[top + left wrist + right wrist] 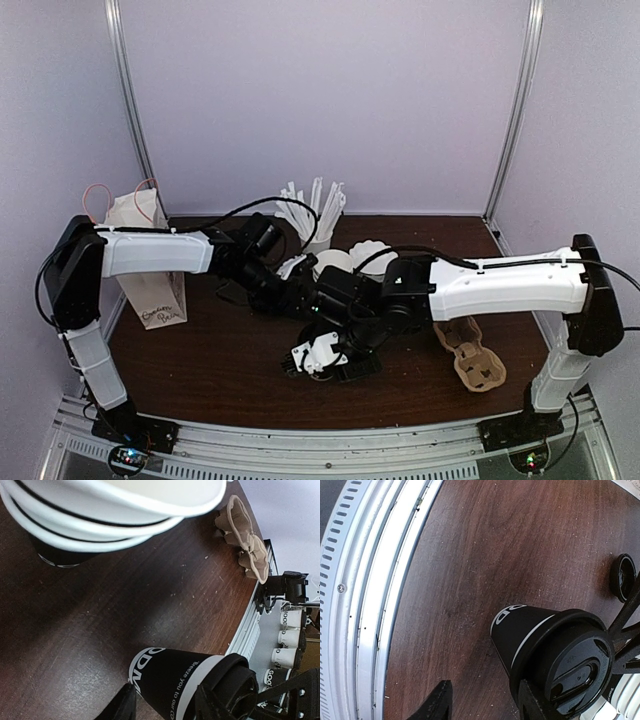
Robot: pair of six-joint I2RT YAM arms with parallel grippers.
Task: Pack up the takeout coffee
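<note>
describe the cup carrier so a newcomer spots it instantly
On the dark wooden table, look at the right side, just under the right arm's white forearm. The cup carrier lies there: the only tan moulded-pulp piece, with round pockets.

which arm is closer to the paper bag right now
Left. The left arm passes right across the paper bag on the left; the right arm enters from the opposite side and reaches only to the takeout coffee in the middle.
</note>
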